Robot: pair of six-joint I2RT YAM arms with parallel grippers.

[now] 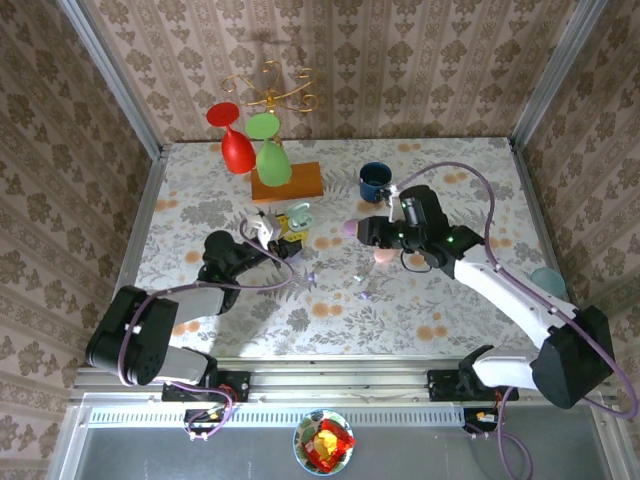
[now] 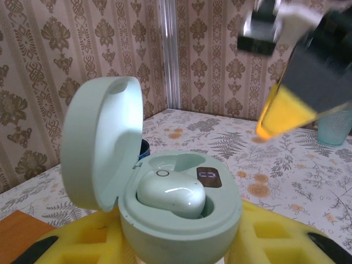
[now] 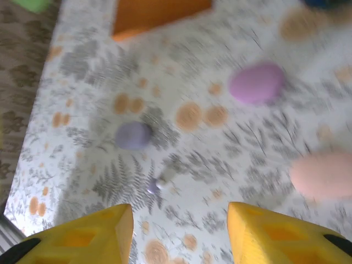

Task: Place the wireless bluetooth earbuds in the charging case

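While clamped between yellow pads, charging case (image 2: 181, 225): mint-green, oval, open; lid (image 2: 102, 148) raised on the left of the left wrist view; small dark display on the inner deck.
Seated earbud (image 2: 170, 195), look: glossy pale mint, smooth and rounded like a bean, far smaller than the case.
Seated earbud, place: in the near well of the case's base, touching the well's rim.
Seated earbud, axis: long axis across the base, from the lid side toward the display side; glossy back upward.
Left gripper (image 2: 181, 250): closed on the case's base, one pad against each flank.
Right gripper (image 3: 179, 220): yellow fingers apart, nothing between them, above the floral table (image 3: 82, 71).
Lavender earbud (image 3: 133, 135): tiny, pale, loose on the table beyond the right fingers; too blurred for shape or axis.
Purple case (image 3: 256, 82) and pink case (image 3: 322, 175): ovals lying on the table, apart from each other, to the right of the lavender earbud in the right wrist view.
Held case, top external view: near the orange block (image 1: 288, 182), left of the purple case.
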